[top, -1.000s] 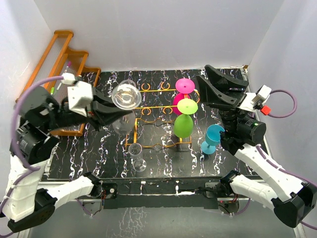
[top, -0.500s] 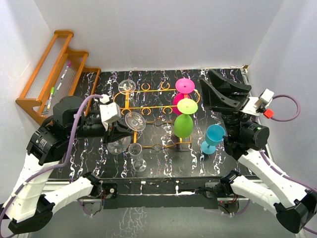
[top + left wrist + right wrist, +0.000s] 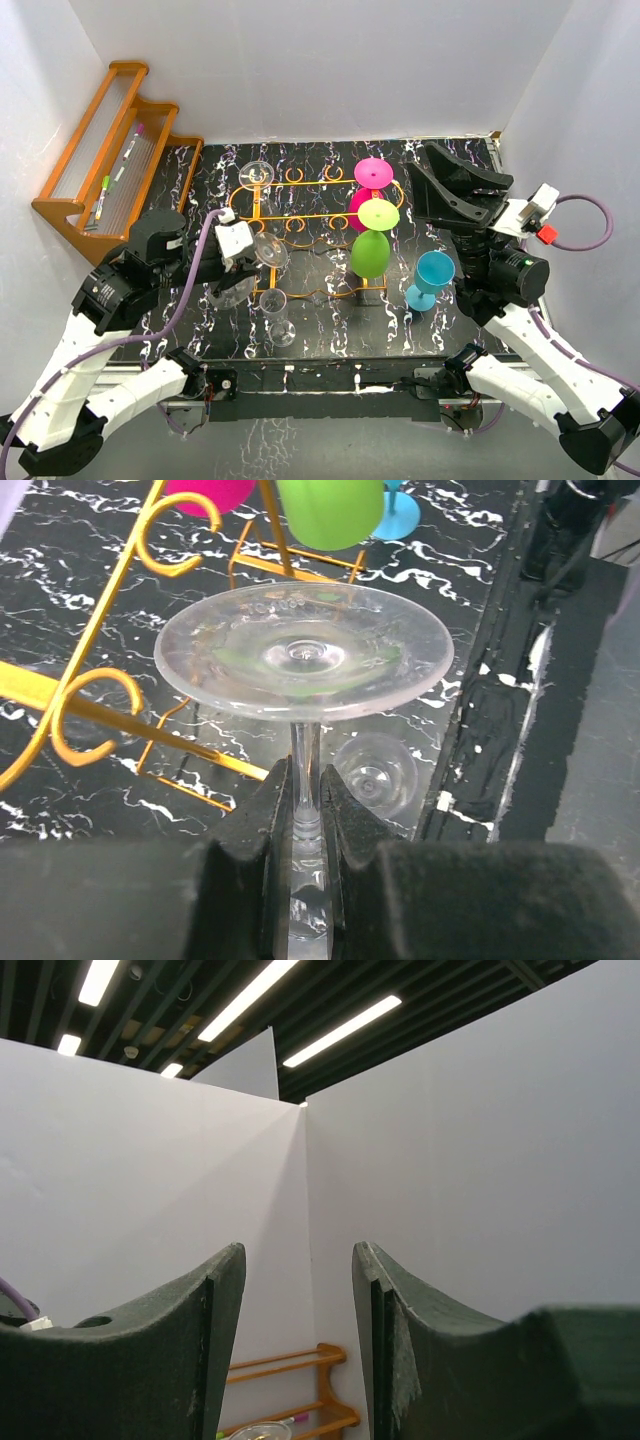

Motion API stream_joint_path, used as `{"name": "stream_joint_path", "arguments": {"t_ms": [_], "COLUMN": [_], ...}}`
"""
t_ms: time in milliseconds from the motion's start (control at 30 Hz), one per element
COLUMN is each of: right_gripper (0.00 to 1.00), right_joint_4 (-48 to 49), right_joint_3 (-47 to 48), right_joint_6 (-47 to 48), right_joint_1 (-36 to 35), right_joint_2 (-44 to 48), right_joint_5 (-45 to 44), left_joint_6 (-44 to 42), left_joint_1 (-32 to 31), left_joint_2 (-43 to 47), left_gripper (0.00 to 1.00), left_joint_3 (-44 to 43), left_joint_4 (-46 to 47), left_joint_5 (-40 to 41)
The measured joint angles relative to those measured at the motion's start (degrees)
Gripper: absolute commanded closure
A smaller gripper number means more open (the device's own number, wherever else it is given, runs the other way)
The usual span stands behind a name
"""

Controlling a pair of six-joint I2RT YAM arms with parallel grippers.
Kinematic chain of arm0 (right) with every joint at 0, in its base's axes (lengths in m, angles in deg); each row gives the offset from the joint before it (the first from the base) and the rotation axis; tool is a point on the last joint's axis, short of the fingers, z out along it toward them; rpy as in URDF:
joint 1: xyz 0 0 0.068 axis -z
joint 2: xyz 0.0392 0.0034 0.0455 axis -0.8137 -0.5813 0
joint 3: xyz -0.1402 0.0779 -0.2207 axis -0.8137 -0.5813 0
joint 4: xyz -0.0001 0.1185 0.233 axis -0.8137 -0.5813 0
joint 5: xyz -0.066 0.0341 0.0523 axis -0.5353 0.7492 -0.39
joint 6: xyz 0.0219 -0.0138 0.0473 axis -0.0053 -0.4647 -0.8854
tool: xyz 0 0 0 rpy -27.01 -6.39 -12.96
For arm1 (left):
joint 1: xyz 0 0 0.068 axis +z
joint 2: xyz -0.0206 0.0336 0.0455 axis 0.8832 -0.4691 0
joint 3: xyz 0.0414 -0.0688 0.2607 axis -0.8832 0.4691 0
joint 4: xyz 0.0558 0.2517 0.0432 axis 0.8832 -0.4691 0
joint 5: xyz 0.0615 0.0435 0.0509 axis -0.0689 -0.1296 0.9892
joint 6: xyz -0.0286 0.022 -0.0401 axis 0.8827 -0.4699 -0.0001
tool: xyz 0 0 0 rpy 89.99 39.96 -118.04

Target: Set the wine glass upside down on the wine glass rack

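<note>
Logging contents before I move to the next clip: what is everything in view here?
wine glass rack: one, gold wire, table centre
held wine glass: one, clear, inverted beside rack
other clear glasses: two; rack's far-left corner, upright near front
pink glass: one, inverted on rack
green glass: one, inverted on rack
blue glass: one, upright, right of rack
wooden shelf: one, brown, far left
markers: at least two, on shelf
table: black marbled
left end effector: shut on stem
right end effector: open, empty

A lab cell: white partition walls (image 3: 300, 70), strip lights (image 3: 342, 1030) on a dark ceiling (image 3: 420, 985).
</note>
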Motion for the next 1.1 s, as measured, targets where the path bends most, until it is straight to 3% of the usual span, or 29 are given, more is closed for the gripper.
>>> {"name": "stream_joint_path", "arguments": {"t_ms": [533,1100], "right_gripper": [0.51,0.51], "right_joint_4": [-0.28,-0.31], "right_joint_3": [0.0,0.07], "right_joint_6": [-0.15,-0.98], "right_joint_1": [0.0,0.0], "right_joint_2": [0.15,0.04], "right_joint_5": [0.94,2.19], "left_joint_6": [2.23,3.93], "left_joint_1": [1.16,2.54], "left_joint_2": [2.78,4.31], "left_gripper": [1.0,1.0], "left_joint_3": [6.6,9.79], "left_joint_4": [11.54,16.52], "left_joint_5": [8.68,12.76]}}
